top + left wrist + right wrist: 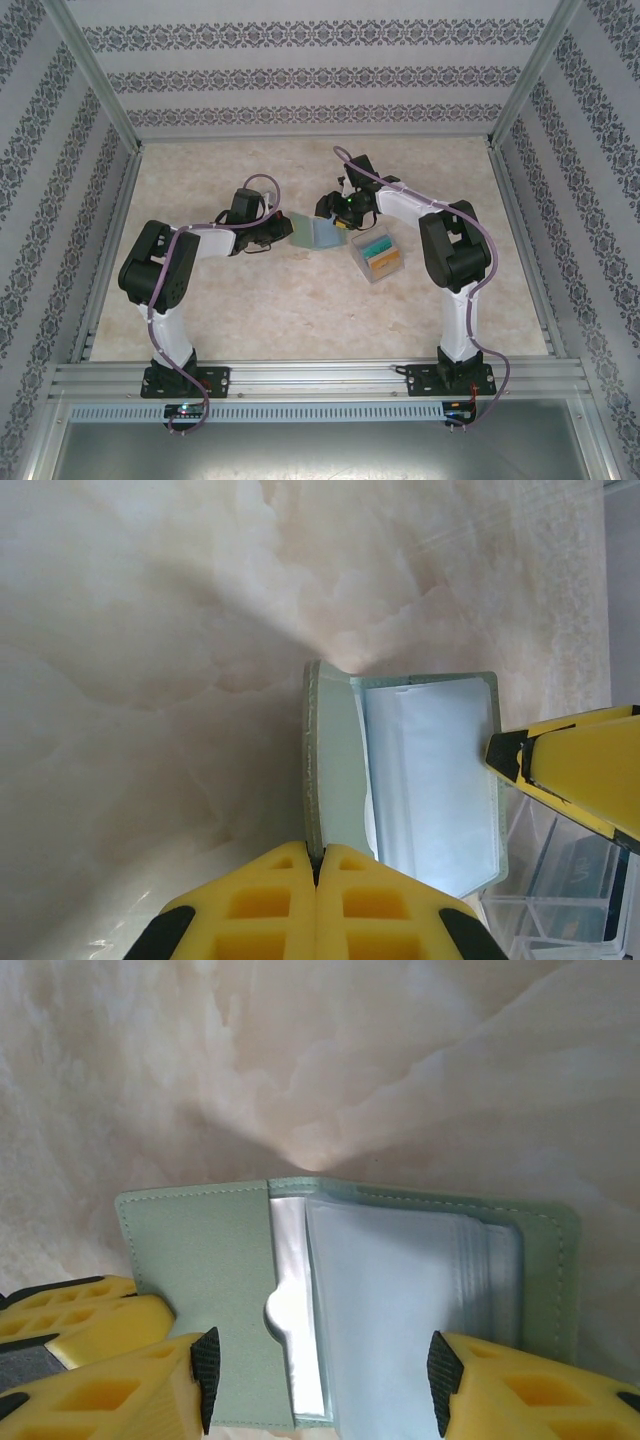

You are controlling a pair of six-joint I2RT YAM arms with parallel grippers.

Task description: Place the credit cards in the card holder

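You've got the card holder (318,233) mid-table, between the two grippers, opened like a book w/ its clear inner sleeves (400,1300) showing. From the top cam it looks propped up on edge rather than lying flat on the table (250,310), but I can't tell the exact tilt. Your left gripper (317,865) is fully closed: yellow fingers pressed together, pinching the edge of the holder's grey-green cover flap (335,770). In the rt wrist cam that same pair of fingers (80,1310) shows at the flap's lower left corner. Your right gripper (323,1380) has its jaws well apart, approx. half open, w/ the black pads (207,1375) standing either side of the sleeve section. It has no visible grip on anything. In the left wrist cam one rt finger (570,770) has its tip right at the holder's outer edge; can't tell if it's touching. The credit cards (381,250) (teal, yellow, orange) sit stacked in the clear plastic box (365,268), just beside the holder on the rt arm's side, near the right gripper (338,212). No card is in either gripper, and none is visible in the sleeves. The left gripper (272,232) reaches in from the holder's other side.
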